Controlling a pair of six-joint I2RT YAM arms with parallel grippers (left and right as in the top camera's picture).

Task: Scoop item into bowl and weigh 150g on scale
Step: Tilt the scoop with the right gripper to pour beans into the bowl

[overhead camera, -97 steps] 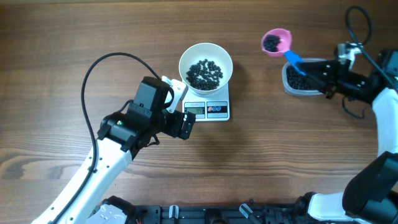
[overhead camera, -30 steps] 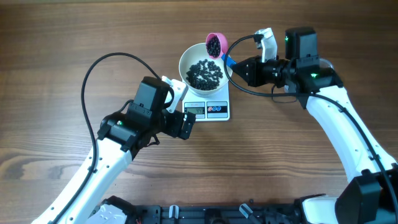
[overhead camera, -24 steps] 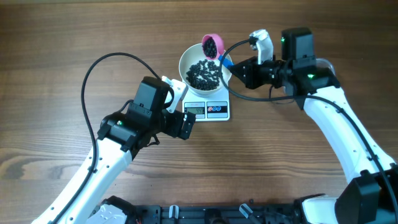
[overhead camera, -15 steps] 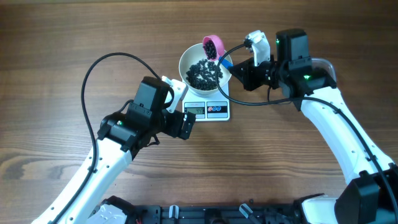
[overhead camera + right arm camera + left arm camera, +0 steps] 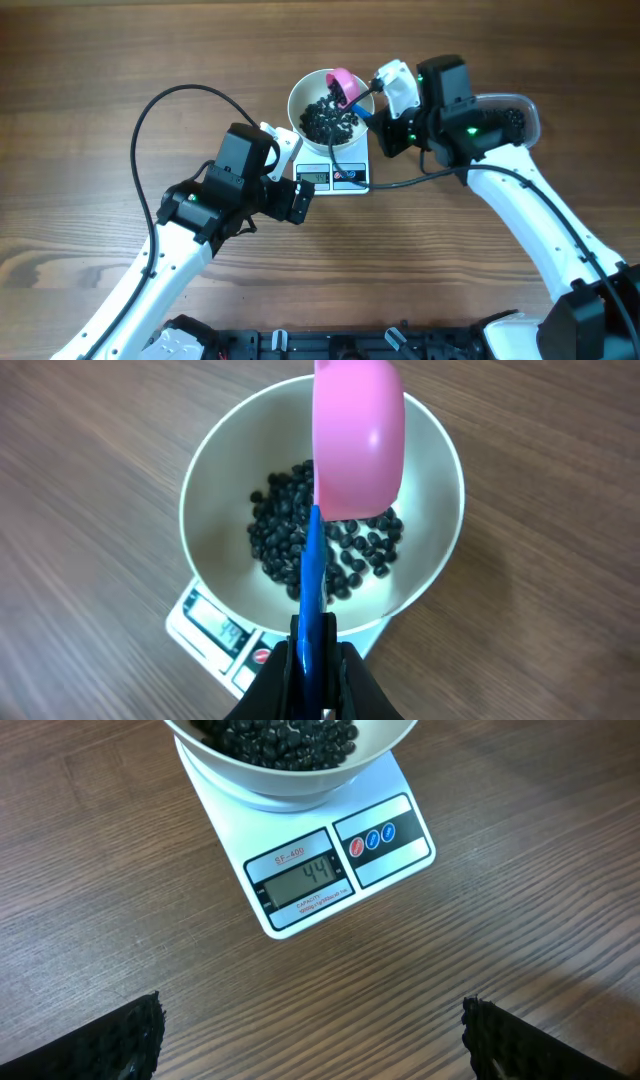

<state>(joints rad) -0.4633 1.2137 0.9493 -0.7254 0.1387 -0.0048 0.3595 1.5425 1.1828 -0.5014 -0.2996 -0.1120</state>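
Observation:
The white bowl (image 5: 305, 88) stands on the scale (image 5: 352, 178) and holds a dark layer of the item (image 5: 328, 118), small black beans. My right gripper (image 5: 318, 665) is shut on the blue handle (image 5: 313, 575) of a pink scoop (image 5: 358, 440). The scoop is over the bowl (image 5: 215, 480) and turned so its back faces the wrist camera, its inside hidden. My left gripper (image 5: 312, 1045) hangs open in front of the scale (image 5: 400, 855), apart from it, with bare wood between its fingertips (image 5: 130, 1038). The display (image 5: 305, 880) reads 44.
A clear plastic tub (image 5: 512, 116) with more beans sits at the right, partly behind my right arm. The left arm's black cable (image 5: 150, 110) loops over the table to the left of the bowl.
My right arm has carried the scoop from the tub to the bowl, then rolled it over above the beans. The left arm has not moved.

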